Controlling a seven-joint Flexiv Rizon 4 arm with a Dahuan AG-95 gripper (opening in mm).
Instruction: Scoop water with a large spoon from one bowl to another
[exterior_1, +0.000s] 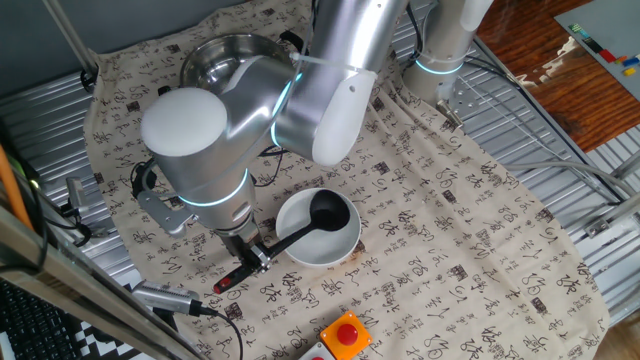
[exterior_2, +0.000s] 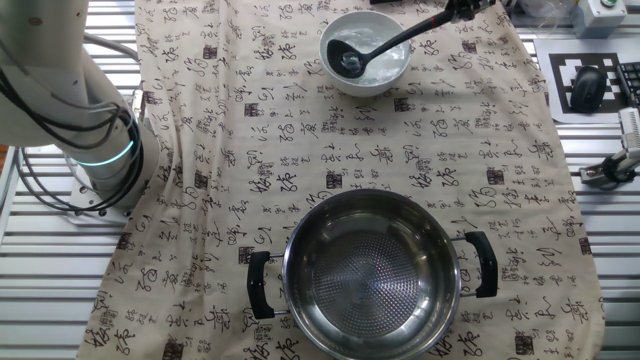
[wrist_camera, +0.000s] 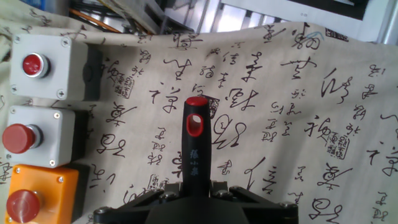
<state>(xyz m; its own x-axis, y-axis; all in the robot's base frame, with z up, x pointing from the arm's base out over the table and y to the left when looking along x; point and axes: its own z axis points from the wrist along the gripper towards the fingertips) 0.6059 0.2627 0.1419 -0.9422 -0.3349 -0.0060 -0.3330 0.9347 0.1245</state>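
One silver robot arm leans over the calligraphy-printed beige cloth (exterior_1: 450, 230) in one fixed view; at lower left its two-finger gripper (exterior_1: 253, 256) is clenched on the thin black handle of the black ladle with the deep round scoop (exterior_1: 300, 232), just above the red tip; the scoop sits inside the plain round white bowl (exterior_1: 340, 247), which rests on the cloth near the front edge; further back stands the shiny round steel pot with two black side handles (exterior_1: 225, 60) (partly hidden by the arm), well apart from the bowl; the other fixed view shows the scoop lying in the bowl; the hand view has three button boxes (wrist_camera: 43, 121) on the left, then the red-tipped handle between the fingers.
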